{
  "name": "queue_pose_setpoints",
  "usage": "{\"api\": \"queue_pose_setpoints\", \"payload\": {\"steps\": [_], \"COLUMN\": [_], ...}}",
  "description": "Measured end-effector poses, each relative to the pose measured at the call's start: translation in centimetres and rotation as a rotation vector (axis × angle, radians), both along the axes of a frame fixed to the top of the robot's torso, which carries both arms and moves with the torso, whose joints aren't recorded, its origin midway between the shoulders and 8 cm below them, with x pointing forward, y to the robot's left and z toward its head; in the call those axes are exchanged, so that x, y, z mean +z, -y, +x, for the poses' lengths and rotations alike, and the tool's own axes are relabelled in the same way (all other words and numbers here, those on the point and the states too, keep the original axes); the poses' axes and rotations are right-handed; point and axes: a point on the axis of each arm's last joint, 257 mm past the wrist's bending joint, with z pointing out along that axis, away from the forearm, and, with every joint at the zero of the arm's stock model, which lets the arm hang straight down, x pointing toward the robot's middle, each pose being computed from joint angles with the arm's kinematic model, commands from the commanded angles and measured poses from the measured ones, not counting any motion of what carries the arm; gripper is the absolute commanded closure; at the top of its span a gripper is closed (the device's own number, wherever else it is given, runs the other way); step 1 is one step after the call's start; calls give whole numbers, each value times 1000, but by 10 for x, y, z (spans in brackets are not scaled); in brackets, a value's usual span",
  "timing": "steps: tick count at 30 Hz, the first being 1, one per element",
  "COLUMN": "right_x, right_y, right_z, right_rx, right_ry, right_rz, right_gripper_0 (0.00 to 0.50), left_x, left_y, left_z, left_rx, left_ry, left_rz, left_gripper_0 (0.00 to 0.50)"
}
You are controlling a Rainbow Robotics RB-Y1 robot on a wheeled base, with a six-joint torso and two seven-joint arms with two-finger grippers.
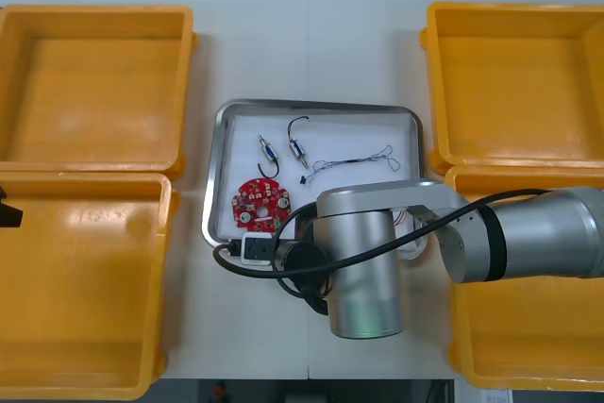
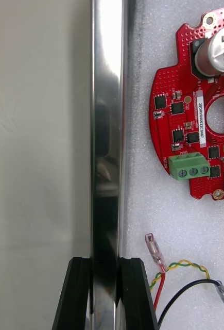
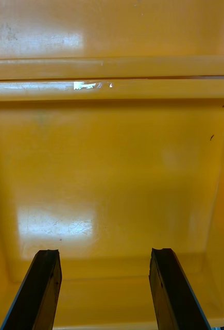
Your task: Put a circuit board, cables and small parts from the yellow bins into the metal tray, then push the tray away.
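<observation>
The metal tray (image 1: 219,167), white inside, lies at the table's middle. In it are a round red circuit board (image 1: 261,203), two small metal parts (image 1: 268,150) with dark leads, and a thin twisted cable (image 1: 354,159). My right arm (image 1: 363,271) reaches over the tray's near edge. In the right wrist view my right gripper (image 2: 106,263) is shut on the tray's rim (image 2: 107,129), one finger on each side of it. Beside it lie the circuit board (image 2: 194,108), a red and yellow cable (image 2: 181,265) and a black cable (image 2: 191,291). My left gripper (image 3: 106,252) hangs open over a yellow bin (image 3: 112,154).
Two yellow bins stand on the left (image 1: 94,82) (image 1: 80,290) and two on the right (image 1: 519,82) (image 1: 528,346). Bare table runs beyond the tray's far edge (image 1: 311,44) up to the table's far side.
</observation>
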Motion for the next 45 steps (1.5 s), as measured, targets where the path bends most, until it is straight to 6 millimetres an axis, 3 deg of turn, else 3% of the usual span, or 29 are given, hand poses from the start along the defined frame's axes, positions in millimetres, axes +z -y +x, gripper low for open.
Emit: {"api": "queue_pose_setpoints", "payload": {"steps": [10,19,45], "right_x": [31,47,95], "right_y": [0,4,-5], "right_z": [33,74,164], "right_rx": [103,51,-14], "right_ry": [106,164,285], "right_rz": [-84,-104,-111], "right_gripper_0": [500,500,500], "left_x": [0,0,0], "left_y": [0,0,0], "left_z": [0,0,0], "left_rx": [0,0,0], "left_ry": [0,0,0], "left_rz": [0,0,0], "left_gripper_0": [0,0,0]}}
